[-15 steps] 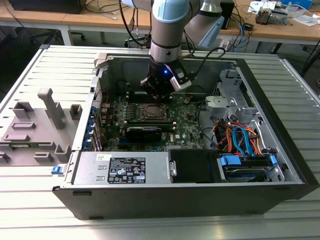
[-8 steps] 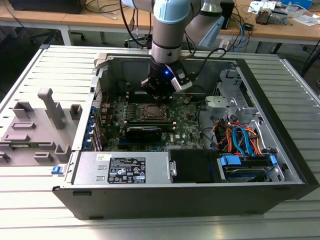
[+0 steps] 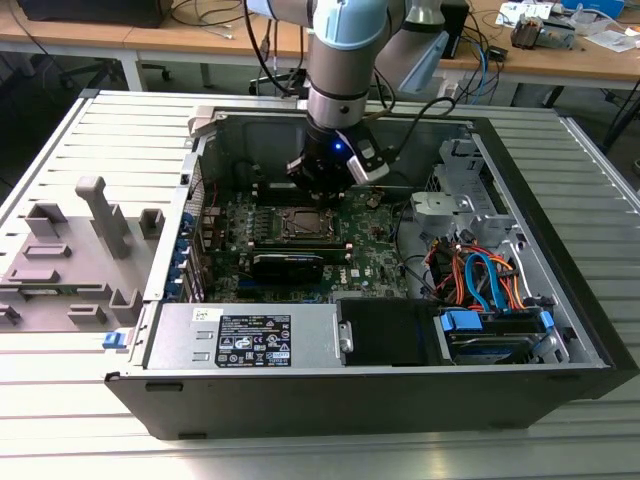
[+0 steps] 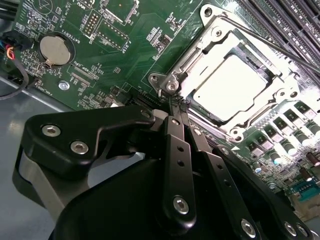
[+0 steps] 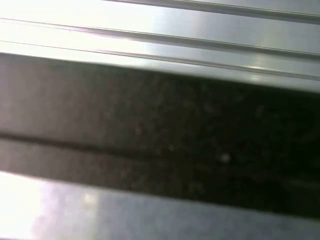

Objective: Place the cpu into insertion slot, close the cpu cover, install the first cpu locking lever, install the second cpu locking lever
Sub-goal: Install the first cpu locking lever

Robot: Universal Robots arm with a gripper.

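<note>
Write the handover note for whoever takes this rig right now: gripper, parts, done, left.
Gripper: fingers together, nothing held, tips at a corner of the insertion slot in the second wrist view.
Parts: cpu sits flat in the slot; cpu cover lies closed over it, framing the chip.
Done: cpu placed, cover down.
Left: a thin locking lever runs along one side of the socket; whether either lever is latched cannot be told. Check both.
</note>
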